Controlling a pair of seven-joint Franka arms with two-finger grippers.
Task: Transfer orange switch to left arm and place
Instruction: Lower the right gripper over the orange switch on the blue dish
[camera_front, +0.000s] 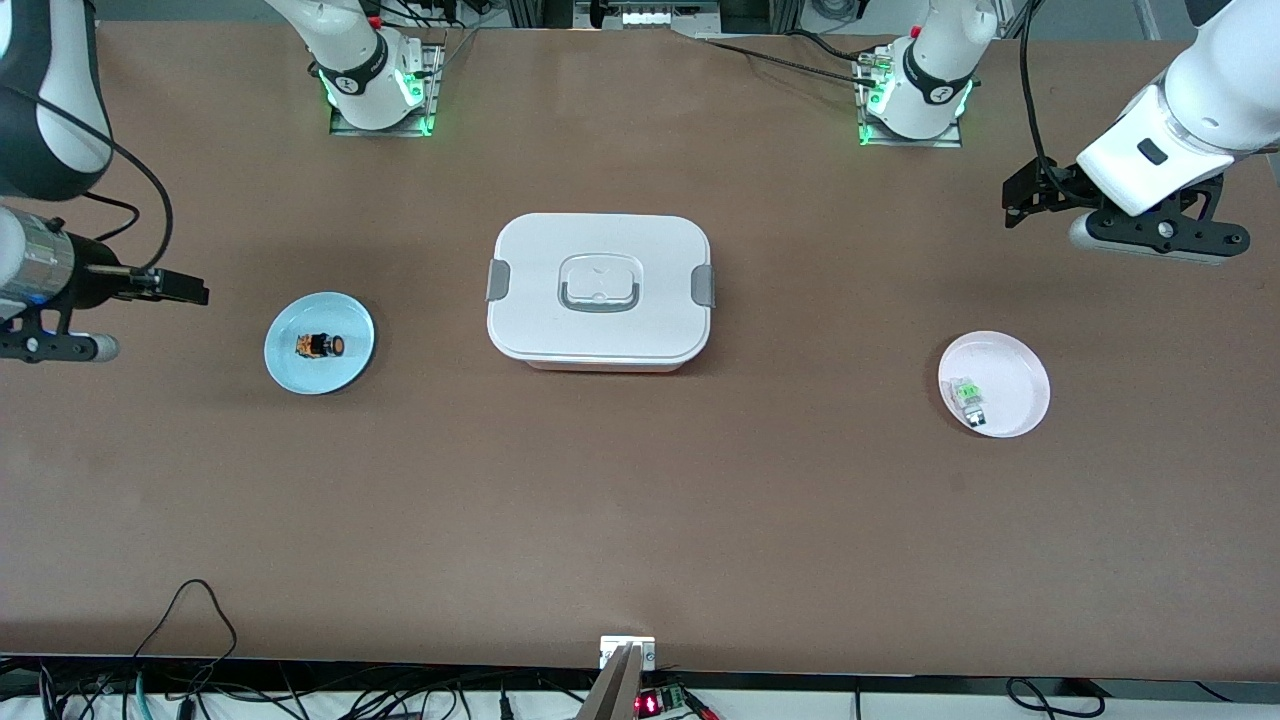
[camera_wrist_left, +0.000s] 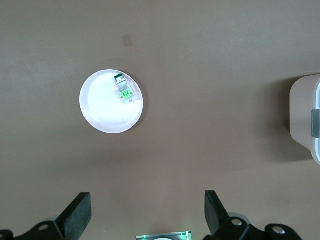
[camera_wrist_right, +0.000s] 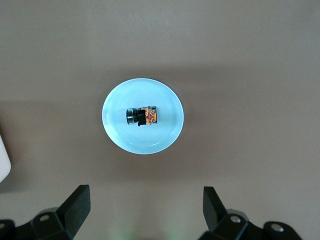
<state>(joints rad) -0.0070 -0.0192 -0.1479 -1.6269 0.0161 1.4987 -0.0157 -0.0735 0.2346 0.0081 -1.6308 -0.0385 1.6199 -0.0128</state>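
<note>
The orange switch (camera_front: 320, 346) lies on its side on a small blue plate (camera_front: 288, 372) toward the right arm's end of the table. It also shows in the right wrist view (camera_wrist_right: 142, 116), on the plate (camera_wrist_right: 161, 139). My right gripper (camera_front: 190, 290) hangs open and empty in the air over the table beside that plate; its open fingers (camera_wrist_right: 75, 207) frame bare table. The white lidded box (camera_front: 598, 290) stands at the table's middle. My left gripper (camera_front: 1020, 200) hangs open and empty over the left arm's end of the table (camera_wrist_left: 147, 212).
A pale pink plate (camera_front: 1015, 365) with a small clear component with a green top (camera_front: 968, 397) sits toward the left arm's end; both show in the left wrist view (camera_wrist_left: 107, 112) (camera_wrist_left: 124, 90). The box's edge shows there too (camera_wrist_left: 302, 117).
</note>
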